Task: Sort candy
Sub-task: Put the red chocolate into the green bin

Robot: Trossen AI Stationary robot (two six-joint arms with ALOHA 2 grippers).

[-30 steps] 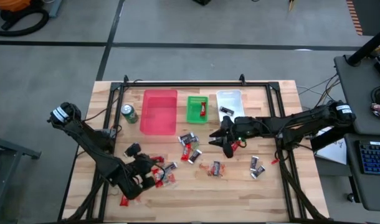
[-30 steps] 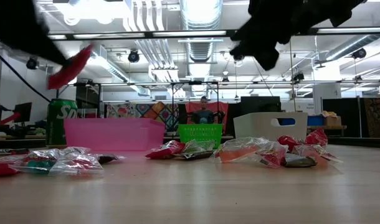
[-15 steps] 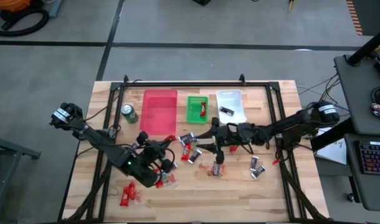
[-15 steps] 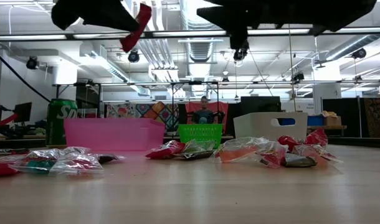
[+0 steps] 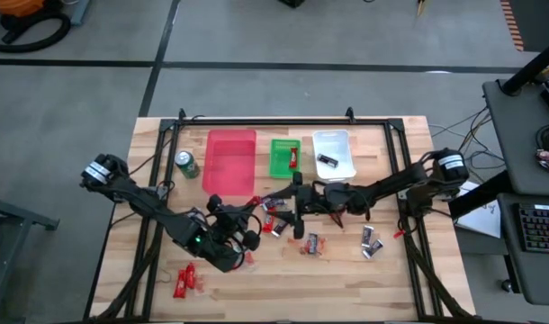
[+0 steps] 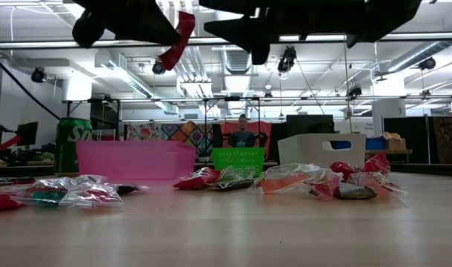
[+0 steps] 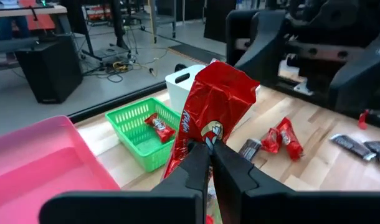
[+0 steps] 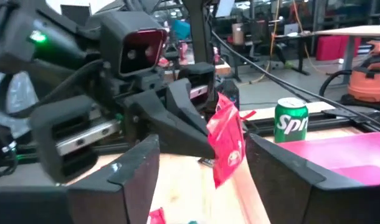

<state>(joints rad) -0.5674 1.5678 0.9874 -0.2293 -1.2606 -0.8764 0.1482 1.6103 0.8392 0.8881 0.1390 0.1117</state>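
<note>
Pinching a red-wrapped candy (image 7: 210, 118) between closed fingers (image 7: 196, 165), the left gripper (image 5: 247, 236) hangs above the bench (image 5: 418, 270), its arm stretched low from the left edge toward the middle. That candy stands upright in the grip, lifted clear of the wood, near the front end of the pink bin (image 5: 230, 162). From the opposite side the right arm lies nearly flat across the bench, and the right gripper (image 5: 298, 209) faces the left one with its fingers (image 8: 131, 171) partly open and the held candy between them. Loose candies (image 5: 311, 244) lie scattered on the wood beneath and beside both grippers. One red piece rests in the green basket (image 5: 284, 157), a dark one in the white bin (image 5: 334, 153). A green Sprite can (image 5: 186, 165) stands just beside the pink bin.
</note>
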